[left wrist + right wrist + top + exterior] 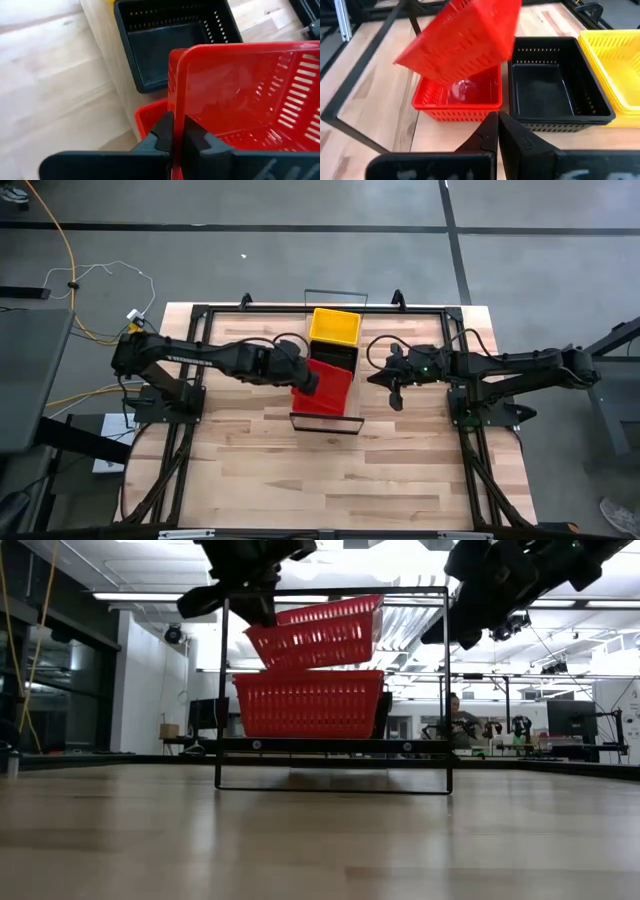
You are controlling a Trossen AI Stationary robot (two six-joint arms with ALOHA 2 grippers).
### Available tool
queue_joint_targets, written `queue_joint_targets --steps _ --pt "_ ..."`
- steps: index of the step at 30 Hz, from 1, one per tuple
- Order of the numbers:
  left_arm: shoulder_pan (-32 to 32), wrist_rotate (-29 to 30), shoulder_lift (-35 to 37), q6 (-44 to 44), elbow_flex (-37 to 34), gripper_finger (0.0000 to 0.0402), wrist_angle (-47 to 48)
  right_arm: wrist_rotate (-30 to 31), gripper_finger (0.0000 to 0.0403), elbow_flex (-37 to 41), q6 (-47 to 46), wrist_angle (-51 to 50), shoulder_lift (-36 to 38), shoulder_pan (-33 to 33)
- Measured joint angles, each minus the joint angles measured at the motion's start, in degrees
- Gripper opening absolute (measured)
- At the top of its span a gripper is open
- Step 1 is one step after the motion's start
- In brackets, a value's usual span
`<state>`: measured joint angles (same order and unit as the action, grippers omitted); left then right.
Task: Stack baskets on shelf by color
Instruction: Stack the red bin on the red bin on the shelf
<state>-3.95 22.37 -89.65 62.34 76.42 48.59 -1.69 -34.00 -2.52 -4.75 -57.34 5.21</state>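
Left gripper (308,383), at frame centre in the high view, is clamped on the rim of a tilted red basket (318,632), suspended above a second red basket (309,703) on the shelf (330,745). Right gripper (394,395), right of centre, is closed and empty.

Shelf (322,423): long narrow pale wooden plank with thin black wire frames at both short ends, lying across the tabletop; carries three basket positions in a row. Yellow basket (335,326): perforated, rectangular, upright at one end of the plank. Black basket (552,87): same form, upright, in the middle, just beside the yellow one. Lower red basket (457,100): upright at the other end, beside the black. Upper red basket (318,632): tilted, raised above the lower red one.
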Motion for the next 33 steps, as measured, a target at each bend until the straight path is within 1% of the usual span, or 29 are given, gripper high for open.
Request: queue_joint_targets --steps 6,9,15,19,24,27,33 --pt "2.2 1.6 0.0 5.8 0.0 0.0000 4.7 0.0 0.0000 0.0 2.4 -1.2 0.0 0.0" --pt "2.7 1.6 0.0 6.5 0.0 0.0000 4.0 0.0 0.0000 0.0 3.7 -1.0 0.0 0.0" --pt "3.0 -0.6 0.0 8.0 0.0 0.0001 3.7 0.0 0.0000 0.0 4.5 -1.0 0.0 0.0" --pt "3.0 -2.2 0.0 8.0 0.0 0.0009 3.6 0.0 0.0000 0.0 4.5 -1.0 0.0 0.0" --pt "3.0 -2.3 0.0 7.3 0.0 0.0038 1.9 0.0 0.0000 0.0 4.5 -1.0 0.0 0.0" --pt "3.3 -2.3 0.0 6.1 0.0 0.0063 0.1 0.0 0.0000 0.0 4.5 -1.0 0.0 0.0" --pt "3.3 -2.6 0.0 4.5 0.0 0.0117 -0.1 0.0 0.0000 0.0 4.5 -1.0 0.0 0.0"
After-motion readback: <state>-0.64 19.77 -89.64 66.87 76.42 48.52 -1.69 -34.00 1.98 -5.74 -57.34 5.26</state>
